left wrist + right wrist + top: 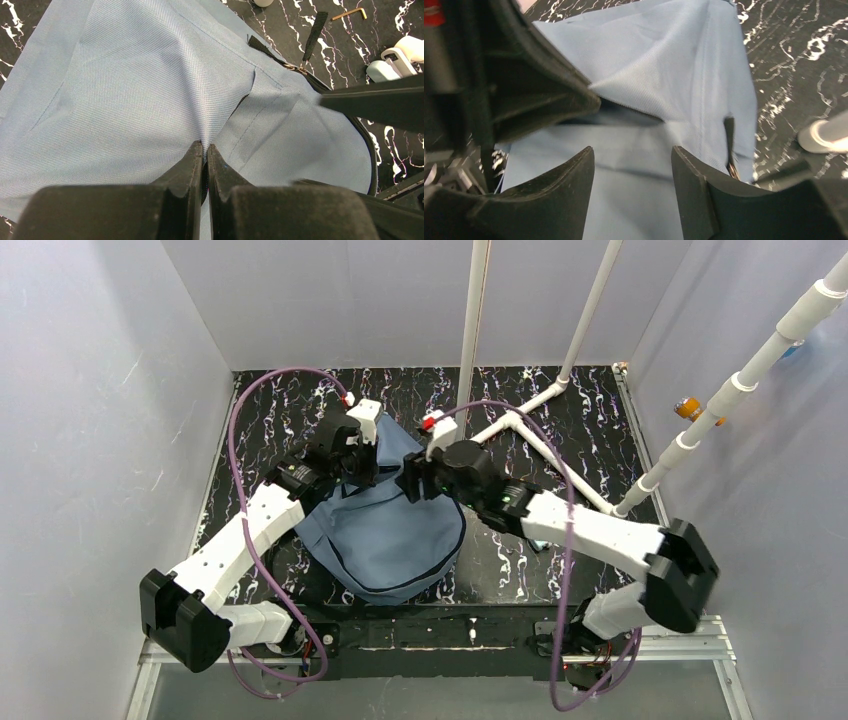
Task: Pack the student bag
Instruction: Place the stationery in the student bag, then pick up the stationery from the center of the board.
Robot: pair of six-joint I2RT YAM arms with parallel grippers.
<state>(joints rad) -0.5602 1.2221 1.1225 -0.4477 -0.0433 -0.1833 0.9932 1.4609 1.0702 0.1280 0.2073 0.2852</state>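
Slate-blue cloth of the student bag (pixel 385 535) lies slumped in the middle of the dark marbled table (pixel 560 410), between the two arms, its rounded end toward their bases. The left gripper (pixel 205 148) has its fingers pressed together on a raised fold of that cloth (it tents up sharply from the pinch). The right gripper (pixel 631 157) hangs close over the same patch, fingers spread apart with nothing between them and only bag fabric below. A dark strap (pixel 315 32) trails off the bag's far edge onto the table, and a small hex key (pixel 352 13) lies beyond it.

Risks, as I judge them:
- The thin fold could slide out of the left pinch, and the bag would sag flat.
- The grippers work so near each other that a careless reach could knock them together.
- The open fingers might catch only the outer layer rather than the opening's edge.
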